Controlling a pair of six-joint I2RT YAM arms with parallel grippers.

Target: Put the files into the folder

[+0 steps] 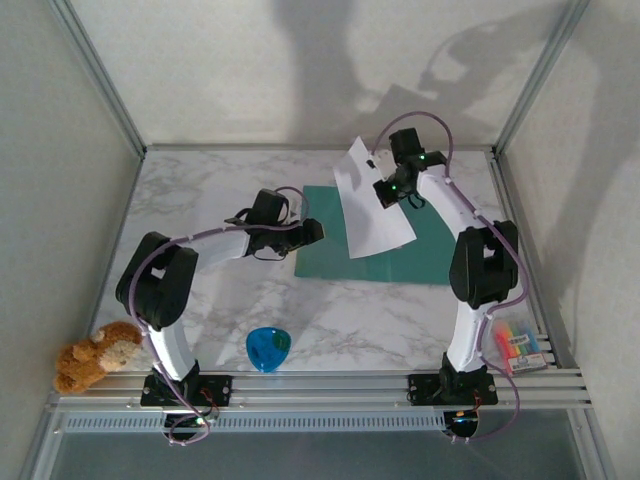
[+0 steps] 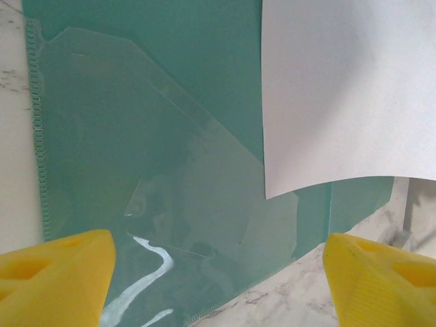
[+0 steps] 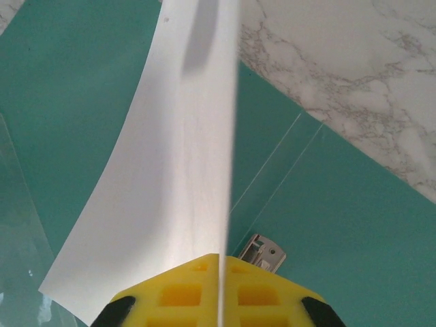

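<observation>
The right gripper is clenching a paper sheet above the folder. The left gripper is gaping empty, the folder just ahead of it.

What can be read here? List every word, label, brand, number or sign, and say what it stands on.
No text can be read in these pictures.
white sheet: blank, no print on the side that shows.
teal folder: plain, no label or brand.
small pack with coloured contents by the near right rail: any print is too small and blurred to read.
</observation>
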